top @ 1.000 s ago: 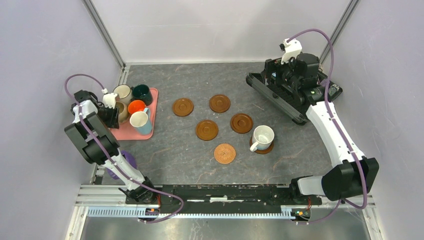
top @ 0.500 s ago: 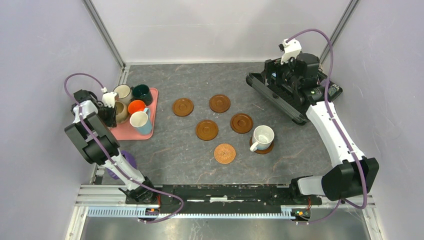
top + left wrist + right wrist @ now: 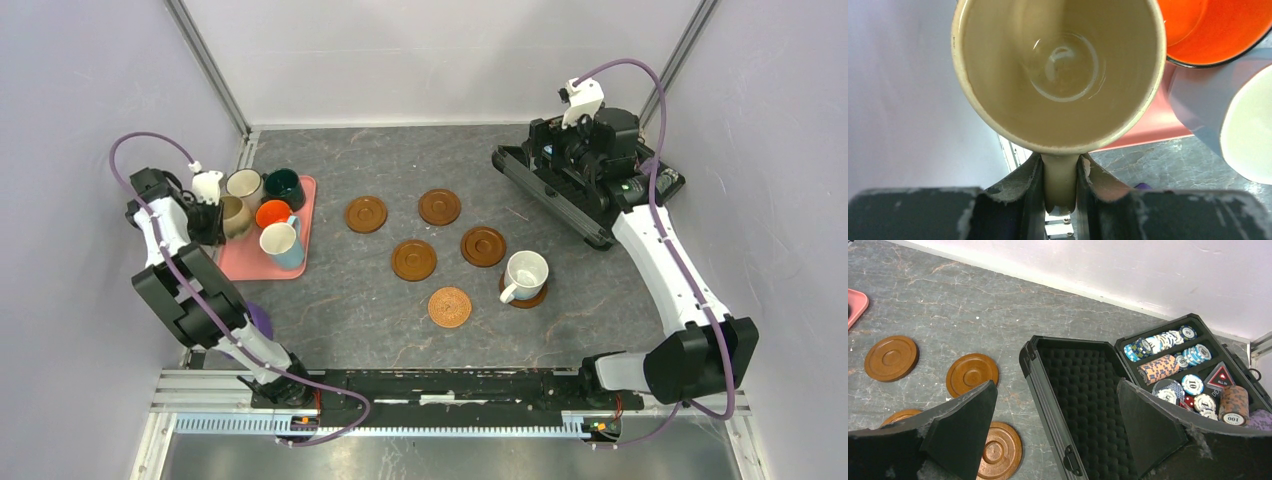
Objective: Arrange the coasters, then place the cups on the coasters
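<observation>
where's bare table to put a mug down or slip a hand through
Bare table lies between the pink tray and the coasters, and along the near edge below the woven coaster. Crowded: the tray's cups and the open case.

1. I see my left gripper pinching the handle of the beige mug, one finger on each side.
2. The mug's mouth faces the camera, and its glossy bottom shows.
3. An orange mug sits at upper right, with a light blue mug below it.
4. The pink tray shows between the mugs, and the grey table lies under it.
</observation>
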Controlling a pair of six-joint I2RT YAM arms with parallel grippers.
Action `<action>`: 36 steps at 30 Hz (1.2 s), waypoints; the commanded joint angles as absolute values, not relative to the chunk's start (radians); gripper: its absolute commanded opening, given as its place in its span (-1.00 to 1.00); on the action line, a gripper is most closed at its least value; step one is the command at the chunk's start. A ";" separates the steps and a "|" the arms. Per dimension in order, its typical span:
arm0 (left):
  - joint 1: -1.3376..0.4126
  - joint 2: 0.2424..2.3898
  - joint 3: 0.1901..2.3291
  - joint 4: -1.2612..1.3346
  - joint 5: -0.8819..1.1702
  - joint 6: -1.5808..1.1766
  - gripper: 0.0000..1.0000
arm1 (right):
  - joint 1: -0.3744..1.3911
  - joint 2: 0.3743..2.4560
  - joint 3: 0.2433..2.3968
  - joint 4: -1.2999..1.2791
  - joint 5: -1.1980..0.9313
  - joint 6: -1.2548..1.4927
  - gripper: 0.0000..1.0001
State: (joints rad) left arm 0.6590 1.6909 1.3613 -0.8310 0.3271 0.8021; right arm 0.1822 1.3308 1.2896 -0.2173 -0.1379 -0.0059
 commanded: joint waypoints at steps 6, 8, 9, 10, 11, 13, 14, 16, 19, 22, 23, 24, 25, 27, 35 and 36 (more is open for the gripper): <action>0.652 1.564 1.606 -0.906 0.506 0.638 -0.95 | 0.181 1.277 1.276 -0.152 -0.155 -0.017 0.96; 0.625 1.564 1.663 -0.930 0.520 0.606 -0.95 | 0.181 1.275 1.278 -0.152 -0.154 -0.018 0.96; 0.606 1.564 1.686 -0.934 0.518 0.595 -0.95 | 0.181 1.274 1.276 -0.153 -0.153 -0.019 0.96; 0.582 1.562 1.705 -0.934 0.514 0.580 -0.95 | 0.181 1.274 1.278 -0.155 -0.152 -0.021 0.96; 0.560 1.563 1.728 -0.934 0.514 0.563 -0.96 | 0.181 1.273 1.278 -0.157 -0.149 -0.023 0.96; 0.504 1.567 1.766 -0.934 0.501 0.518 -0.95 | 0.182 1.268 1.276 -0.162 -0.142 -0.028 0.96; 0.468 1.568 1.780 -0.934 0.492 0.495 -0.95 | 0.181 1.264 1.278 -0.165 -0.137 -0.031 0.96; 0.386 1.569 1.805 -0.929 0.470 0.456 -0.95 | 0.179 1.257 1.279 -0.176 -0.125 -0.038 0.96; 0.247 1.551 1.796 -0.875 0.419 0.376 -0.95 | 0.179 1.245 1.293 -0.207 -0.092 -0.044 0.96; 0.116 1.526 1.754 -0.806 0.375 0.300 -0.95 | 0.177 1.226 1.299 -0.241 -0.050 -0.049 0.96; 0.068 1.516 1.733 -0.778 0.362 0.269 -0.95 | 0.174 1.220 1.300 -0.249 -0.037 -0.050 0.96; 0.028 1.503 1.706 -0.751 0.350 0.247 -0.95 | 0.171 1.212 1.300 -0.256 -0.021 -0.051 0.96; -0.036 1.490 1.678 -0.728 0.333 0.226 -0.95 | 0.169 1.206 1.301 -0.264 -0.007 -0.052 0.96; -0.138 1.456 1.594 -0.678 0.295 0.198 -0.95 | 0.163 1.191 1.302 -0.280 0.016 -0.052 0.96; -0.464 1.381 1.367 -0.453 0.065 0.072 -0.95 | 0.140 1.150 1.279 -0.300 0.027 -0.055 0.96; -0.499 1.386 1.357 -0.446 0.048 0.059 -0.95 | 0.139 1.144 1.269 -0.300 0.020 -0.053 0.96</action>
